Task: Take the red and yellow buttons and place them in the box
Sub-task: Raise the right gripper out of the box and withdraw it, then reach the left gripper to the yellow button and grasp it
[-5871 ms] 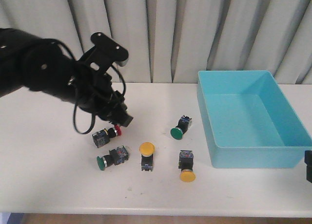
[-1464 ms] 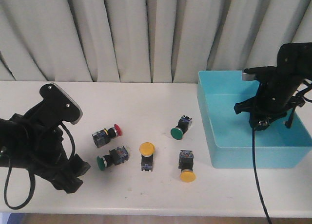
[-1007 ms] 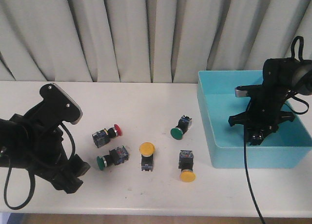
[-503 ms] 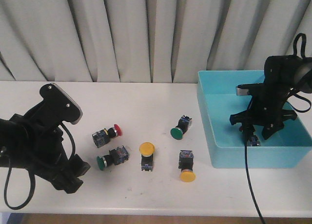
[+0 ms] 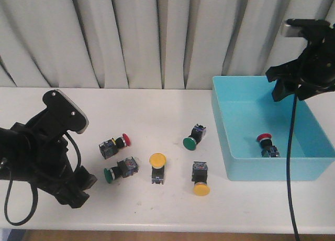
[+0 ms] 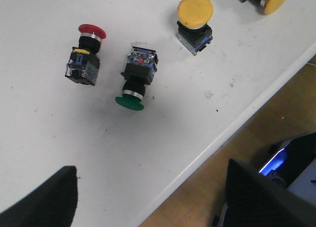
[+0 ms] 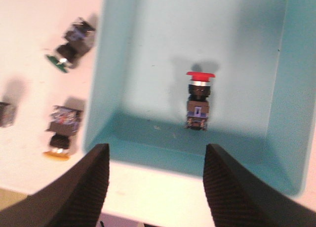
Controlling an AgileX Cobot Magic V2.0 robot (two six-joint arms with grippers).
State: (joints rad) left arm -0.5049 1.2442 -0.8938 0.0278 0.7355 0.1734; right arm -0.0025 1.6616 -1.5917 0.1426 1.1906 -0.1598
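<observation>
A red button (image 5: 267, 144) lies inside the turquoise box (image 5: 246, 162); it also shows in the right wrist view (image 7: 199, 101). A second red button (image 5: 115, 145) lies on the table; it also shows in the left wrist view (image 6: 85, 57). Two yellow buttons (image 5: 157, 167) (image 5: 200, 178) lie near the table's front. My right gripper (image 5: 293, 86) is open and empty, raised above the box's far right side. My left gripper (image 5: 73, 191) is open and empty, raised above the table's front left.
Two green-capped buttons (image 5: 120, 169) (image 5: 194, 136) lie among the others. The white table's front edge (image 6: 232, 128) runs under my left gripper. Grey curtains hang behind the table.
My right gripper let go of the red button inside the box, opened, and rose up and to the right. The left arm has moved left and down.
</observation>
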